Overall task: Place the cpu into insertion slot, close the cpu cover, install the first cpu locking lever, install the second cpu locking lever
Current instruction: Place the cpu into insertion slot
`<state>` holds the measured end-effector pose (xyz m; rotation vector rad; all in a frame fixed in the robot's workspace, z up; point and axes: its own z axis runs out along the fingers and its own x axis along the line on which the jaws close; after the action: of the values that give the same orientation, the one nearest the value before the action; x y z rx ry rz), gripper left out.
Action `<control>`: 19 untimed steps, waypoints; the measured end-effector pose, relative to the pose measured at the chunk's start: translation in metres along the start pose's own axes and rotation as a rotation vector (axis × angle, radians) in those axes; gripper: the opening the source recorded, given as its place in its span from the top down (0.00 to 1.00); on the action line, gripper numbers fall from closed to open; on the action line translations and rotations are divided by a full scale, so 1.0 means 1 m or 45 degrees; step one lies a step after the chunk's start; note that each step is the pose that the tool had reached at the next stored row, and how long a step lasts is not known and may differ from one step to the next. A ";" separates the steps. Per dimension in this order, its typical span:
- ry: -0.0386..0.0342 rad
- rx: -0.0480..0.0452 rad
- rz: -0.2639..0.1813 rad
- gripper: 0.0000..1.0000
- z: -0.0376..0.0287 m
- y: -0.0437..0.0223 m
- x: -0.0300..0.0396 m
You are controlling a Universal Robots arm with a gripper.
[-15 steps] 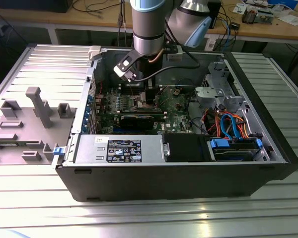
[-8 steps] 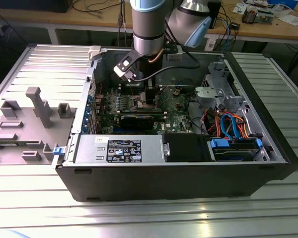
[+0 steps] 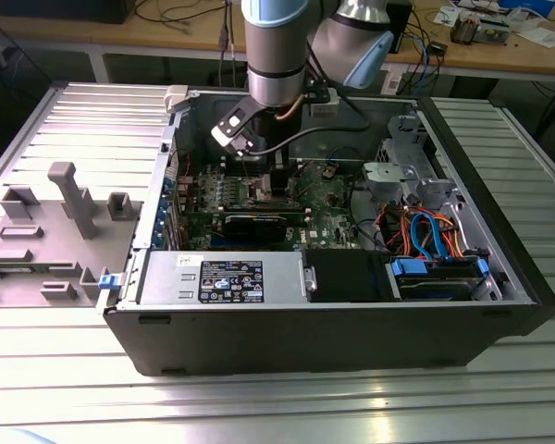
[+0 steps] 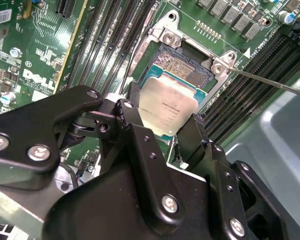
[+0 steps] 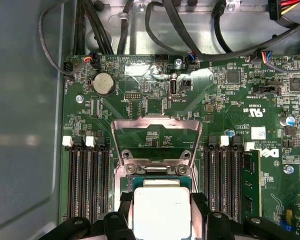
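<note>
- In the second wrist view the hand (image 4: pixel 162 120) pinches the cpu (image 4: pixel 167 107) by two opposite edges, one black finger (image 4: pixel 131 122) on each side; the chip sits over the near part of the socket (image 4: pixel 182 62), whose bare contact field shows beyond it; a thin rod (image 4: pixel 270 83) runs off past the socket's corner.
- In the first wrist view the cpu cover (image 5: pixel 155 123) stands raised on the socket's far side from the hand, with the board showing through its opening; a coin cell (image 5: pixel 103 84) and black cables (image 5: pixel 92 25) lie beyond the cover.
- In the exterior view the arm (image 3: pixel 276 55) reaches down into the open case (image 3: pixel 305 342); the power supply (image 3: pixel 227 277) sits along the case's near side.
- Whether the chip touches the socket I cannot tell; in the second wrist view the hand's body covers the chip's near edge.
- The case lies on a ribbed metal surface (image 3: pixel 277 407); a grey fixture (image 3: pixel 69 194) lies toward the exterior view's left; a wooden bench (image 3: pixel 92 37) with cables stands behind.
</note>
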<state>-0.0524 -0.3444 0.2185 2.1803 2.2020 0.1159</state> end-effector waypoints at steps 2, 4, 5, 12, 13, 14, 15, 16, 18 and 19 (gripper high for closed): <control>-0.0003 -0.002 0.000 0.46 0.0016 -0.0031 0.0001; -0.0002 -0.004 0.002 0.46 0.0031 -0.0043 0.0002; -0.0004 -0.005 0.005 0.46 0.0038 -0.0045 0.0003; -0.0009 -0.005 0.012 0.46 0.0099 -0.0063 0.0009; -0.0009 -0.005 0.012 0.46 0.0109 -0.0069 0.0010; -0.0009 -0.005 0.012 0.46 0.0117 -0.0073 0.0011; -0.0009 -0.005 0.012 0.46 0.0131 -0.0075 0.0014; -0.0009 -0.005 0.012 0.46 0.0139 -0.0076 0.0016; -0.0010 -0.005 0.012 0.46 0.0154 -0.0078 0.0021; -0.0011 -0.005 0.012 0.46 0.0160 -0.0078 0.0024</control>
<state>-0.0590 -0.3417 0.2020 2.1884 2.1893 0.1196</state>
